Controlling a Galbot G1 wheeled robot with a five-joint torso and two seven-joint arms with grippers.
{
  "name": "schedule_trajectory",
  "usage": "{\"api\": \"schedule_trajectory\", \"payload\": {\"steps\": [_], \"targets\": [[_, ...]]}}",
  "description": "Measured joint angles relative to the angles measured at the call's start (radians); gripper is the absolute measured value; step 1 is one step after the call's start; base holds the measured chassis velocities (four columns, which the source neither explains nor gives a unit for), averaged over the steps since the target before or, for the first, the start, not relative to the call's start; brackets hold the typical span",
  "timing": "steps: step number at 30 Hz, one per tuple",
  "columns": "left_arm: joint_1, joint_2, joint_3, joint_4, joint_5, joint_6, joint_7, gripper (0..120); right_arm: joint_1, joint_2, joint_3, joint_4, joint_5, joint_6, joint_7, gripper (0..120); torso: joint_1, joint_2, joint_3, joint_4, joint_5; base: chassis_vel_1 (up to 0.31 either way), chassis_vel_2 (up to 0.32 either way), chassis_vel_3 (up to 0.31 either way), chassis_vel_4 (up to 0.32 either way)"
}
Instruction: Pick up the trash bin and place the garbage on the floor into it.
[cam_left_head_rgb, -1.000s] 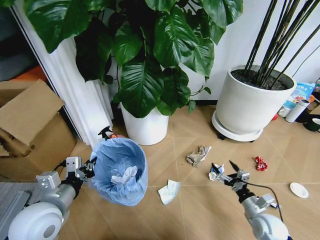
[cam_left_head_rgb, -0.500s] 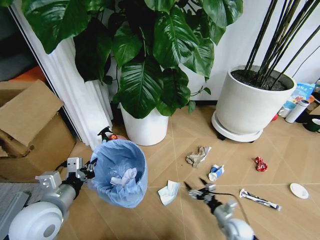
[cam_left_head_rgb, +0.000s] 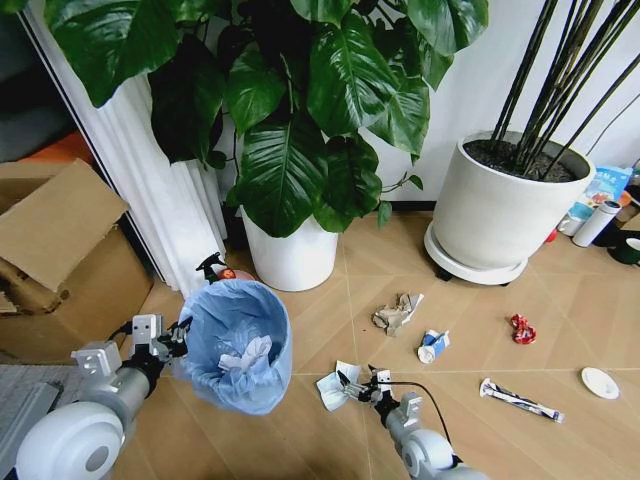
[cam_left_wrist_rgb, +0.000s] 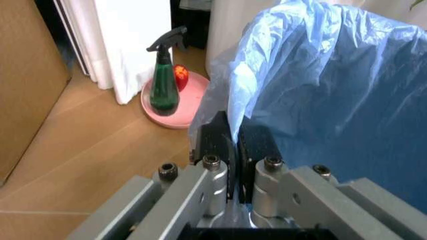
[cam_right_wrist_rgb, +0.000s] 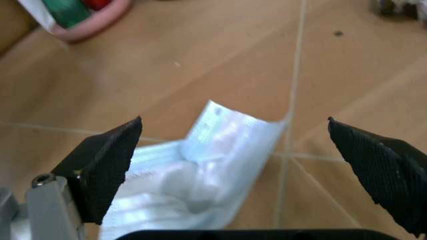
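Two grippers: right gripper (cam_left_head_rgb: 352, 386) spread wide, low centre of frame, white wrapper (cam_left_head_rgb: 335, 386) straight ahead between its fingers; left gripper (cam_left_wrist_rgb: 233, 145) clamped on trash bin (cam_left_head_rgb: 238, 343) rim, lower left

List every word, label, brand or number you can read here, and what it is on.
None can be read.
Blue packet by the white flask: print too small.
Long wrapper on the floor: print blurred.
Pale wrapper before the right pincer: no legible text.

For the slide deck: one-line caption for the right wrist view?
Open right pincer poised over a flattened white wrapper on the floor.
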Motion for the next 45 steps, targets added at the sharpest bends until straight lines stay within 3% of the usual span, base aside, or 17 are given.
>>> {"api": "schedule_trajectory", "payload": {"steps": [14,18,21,23,31,37,41,45], "targets": [[-0.008,0.007,-0.006,0.003,-0.009,0.001,-0.003,0,0.026,0.01,-0.031,-0.043,0.008,-0.021,0.023,100,0.0,0.0,0.0,0.0,0.0,0.0,0.0,0.0,0.0],[-0.007,0.009,-0.012,-0.001,-0.014,0.002,-0.004,0,0.053,0.023,-0.05,-0.07,0.023,-0.029,0.024,94,0.0,0.0,0.0,0.0,0.0002,0.0,0.0,0.0,0.0],[-0.006,0.009,-0.014,-0.001,-0.015,0.002,-0.004,0,0.066,0.025,-0.058,-0.081,0.028,-0.034,0.028,80,0.0,0.0,0.0,0.0001,0.0001,0.0,0.0,0.0,0.0],[-0.006,0.009,-0.014,-0.002,-0.015,0.002,-0.004,0,0.066,0.025,-0.058,-0.081,0.03,-0.036,0.028,79,0.0,0.0,0.0,0.0,0.0001,0.0,0.0,0.0,0.0],[-0.016,0.013,-0.015,0.004,-0.023,0.002,-0.005,0,0.061,0.009,-0.063,-0.078,0.039,-0.056,0.035,43,0.0,0.0,0.0,0.0,0.0001,0.0,0.0,0.0,0.0],[-0.016,0.013,-0.013,0.007,-0.024,0.003,-0.006,0,0.064,0.008,-0.072,-0.085,0.049,-0.061,0.039,26,0.0,0.0,0.0,0.0,0.0001,0.0,0.0,0.0,0.0],[-0.016,0.013,-0.014,0.009,-0.024,0.003,-0.006,0,0.074,0.011,-0.079,-0.097,0.057,-0.061,0.038,6,0.0,0.0,0.0,0.0,0.0001,0.0,0.0,0.0,0.0],[-0.016,0.013,-0.014,0.009,-0.025,0.003,-0.006,0,0.078,0.012,-0.081,-0.103,0.061,-0.062,0.038,0,0.0,0.0,0.0,0.0,0.0001,0.0,0.0,0.0,0.0]]}}
